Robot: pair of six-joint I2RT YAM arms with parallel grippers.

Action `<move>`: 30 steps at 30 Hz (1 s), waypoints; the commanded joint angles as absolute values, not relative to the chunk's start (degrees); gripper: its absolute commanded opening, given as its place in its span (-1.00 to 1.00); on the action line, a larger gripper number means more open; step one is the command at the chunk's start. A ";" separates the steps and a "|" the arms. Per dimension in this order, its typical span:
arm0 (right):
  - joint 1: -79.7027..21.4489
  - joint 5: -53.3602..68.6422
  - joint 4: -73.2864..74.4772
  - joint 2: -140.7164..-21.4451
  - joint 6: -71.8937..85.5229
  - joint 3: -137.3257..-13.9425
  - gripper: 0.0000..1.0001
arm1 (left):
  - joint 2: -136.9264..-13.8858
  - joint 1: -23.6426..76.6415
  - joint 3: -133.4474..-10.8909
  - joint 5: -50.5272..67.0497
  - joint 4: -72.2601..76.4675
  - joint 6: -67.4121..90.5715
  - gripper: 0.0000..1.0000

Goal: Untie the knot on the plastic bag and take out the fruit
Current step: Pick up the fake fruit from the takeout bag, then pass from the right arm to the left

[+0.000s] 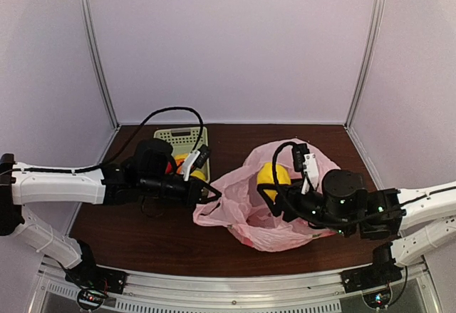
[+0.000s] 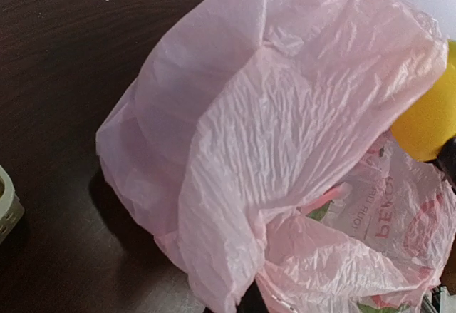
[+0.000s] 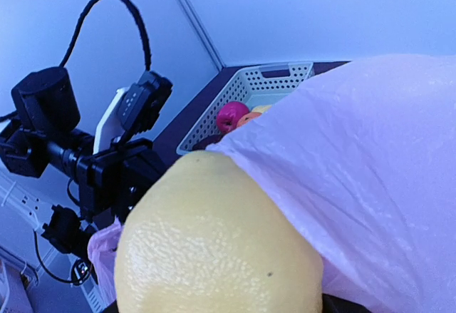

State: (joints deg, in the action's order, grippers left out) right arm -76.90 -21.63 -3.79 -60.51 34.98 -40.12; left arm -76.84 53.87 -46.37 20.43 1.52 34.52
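Note:
The pink plastic bag (image 1: pixel 246 213) lies open on the dark table, right of centre. My left gripper (image 1: pixel 209 197) is shut on the bag's left edge; in the left wrist view the crinkly film (image 2: pixel 285 135) with its printed mark (image 2: pixel 388 217) hides the fingers. My right gripper (image 1: pixel 274 188) is opening around a yellow fruit (image 1: pixel 273 175) at the bag's mouth. That fruit fills the lower right wrist view (image 3: pixel 214 249), hiding the fingers, and shows in the left wrist view (image 2: pixel 427 124). Other fruit inside the bag is hidden.
A pale green slotted basket (image 1: pixel 182 137) stands behind my left arm, holding a red fruit (image 3: pixel 231 115), an orange one (image 3: pixel 250 118) and a yellow one (image 1: pixel 197 175). Its corner shows in the left wrist view (image 2: pixel 7 209). Walls close the back and sides.

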 commanded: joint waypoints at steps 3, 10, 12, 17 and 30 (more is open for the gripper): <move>-75.34 -36.08 0.87 -58.25 38.86 -42.08 0.15 | -75.48 54.78 -43.60 21.49 5.02 30.75 -1.00; -72.32 -33.17 4.85 -50.42 39.37 -40.99 0.19 | -74.79 54.84 -41.08 17.45 3.73 32.45 -1.00; -72.25 -32.16 5.74 -48.64 39.59 -40.26 0.20 | -74.55 54.79 -40.66 17.50 5.17 32.93 -1.00; -72.25 -23.86 7.18 -49.03 37.31 -39.25 0.21 | -75.52 54.84 -43.01 18.27 7.04 33.34 -1.00; -73.52 -3.97 7.33 -59.98 33.11 -40.44 0.18 | -80.86 54.76 -51.72 17.73 9.75 33.11 -1.00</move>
State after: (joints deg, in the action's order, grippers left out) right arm -72.88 -11.88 8.12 -58.57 35.31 -40.10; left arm -78.54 54.85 -49.74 18.35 6.68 32.93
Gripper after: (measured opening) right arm 0.593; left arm 0.004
